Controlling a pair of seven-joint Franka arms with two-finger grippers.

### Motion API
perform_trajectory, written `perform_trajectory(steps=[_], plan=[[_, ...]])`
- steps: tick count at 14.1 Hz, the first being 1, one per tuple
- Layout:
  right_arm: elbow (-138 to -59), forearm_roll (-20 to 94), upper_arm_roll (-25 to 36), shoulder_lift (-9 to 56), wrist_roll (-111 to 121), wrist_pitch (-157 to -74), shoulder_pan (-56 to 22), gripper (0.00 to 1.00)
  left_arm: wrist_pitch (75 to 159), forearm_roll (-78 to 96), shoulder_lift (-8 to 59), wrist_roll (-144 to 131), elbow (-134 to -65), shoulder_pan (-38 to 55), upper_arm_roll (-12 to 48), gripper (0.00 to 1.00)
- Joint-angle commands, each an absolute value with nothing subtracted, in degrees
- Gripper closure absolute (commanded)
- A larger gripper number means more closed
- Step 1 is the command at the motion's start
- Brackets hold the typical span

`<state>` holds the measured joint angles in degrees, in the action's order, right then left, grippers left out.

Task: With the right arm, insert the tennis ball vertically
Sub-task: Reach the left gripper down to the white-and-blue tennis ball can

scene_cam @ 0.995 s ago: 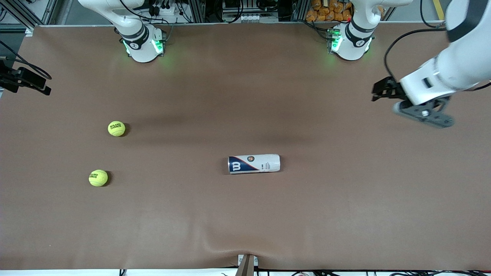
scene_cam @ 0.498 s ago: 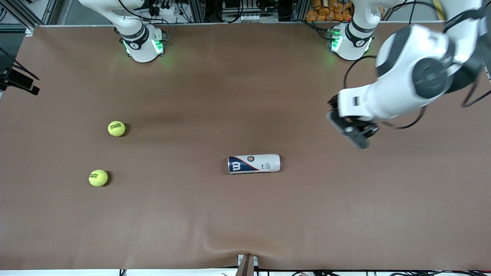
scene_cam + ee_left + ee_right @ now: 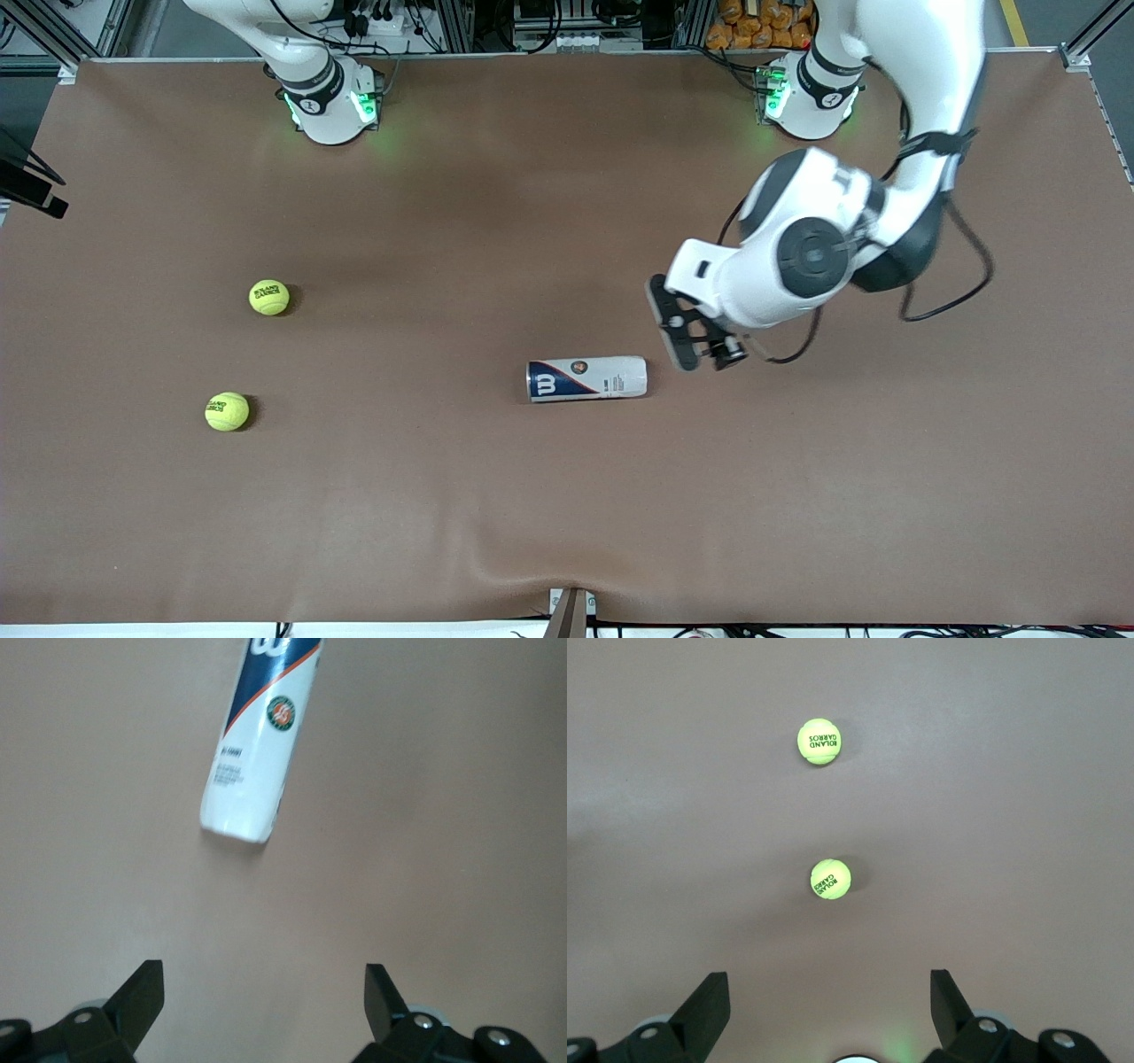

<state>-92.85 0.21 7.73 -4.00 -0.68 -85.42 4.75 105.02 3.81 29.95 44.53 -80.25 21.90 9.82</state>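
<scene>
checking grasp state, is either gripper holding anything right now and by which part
Nothing is held. The left gripper hangs open over the table just short of the lying can. The right gripper is open too, high above the two balls.

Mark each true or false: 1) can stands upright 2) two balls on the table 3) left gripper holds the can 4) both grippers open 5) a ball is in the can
1) False: the can lies on its side.
2) True: one ball, the other ball nearer the camera.
3) False: the left gripper is empty, over the table by the can's end.
4) True: the right gripper is open too.
5) False: both lie on the table.
</scene>
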Motion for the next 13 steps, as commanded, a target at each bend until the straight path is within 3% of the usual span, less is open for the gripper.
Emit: perform_trajectory(steps=[1, 13], plan=[[-93.34, -0.18, 7.21, -3.87, -0.79, -86.4, 5.45, 0.0, 107.74, -0.61, 32.95, 46.49, -77.7, 26.09, 9.23, 0.0], [-93.6, 0.7, 7.03, -3.34, -0.44, -86.49, 5.54, 0.0, 124.88, -4.22, 43.94, 49.04, -74.27, 31.99, 7.29, 0.0]])
